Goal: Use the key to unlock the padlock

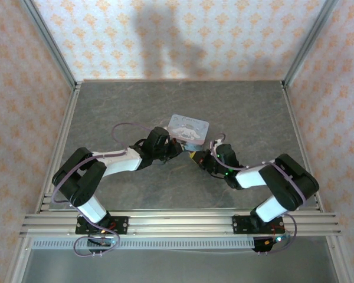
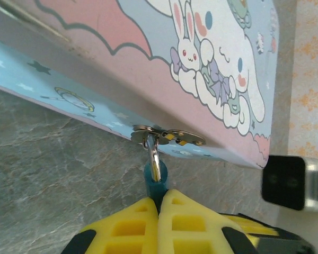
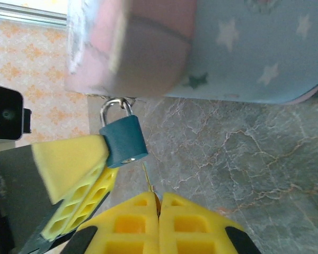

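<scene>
Below the tin's hasp (image 2: 167,136), left pincer (image 2: 159,203) pinches teal padlock (image 3: 124,140), right pincer (image 3: 159,201) pinches thin key (image 3: 147,180).

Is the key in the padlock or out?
Out. The key, pinched between the jaws of the right gripper, ends beside the keyhole of the padlock, not in it.

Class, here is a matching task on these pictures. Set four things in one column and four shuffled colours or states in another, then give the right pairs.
1. padlock
2. key
3. tin
4. table

A. grey, marbled
B. teal, gripped by the left gripper
C. pale blue, cartoon print
D. thin, pinched in the right gripper

Pairs: 1-B, 2-D, 3-C, 4-A
</scene>
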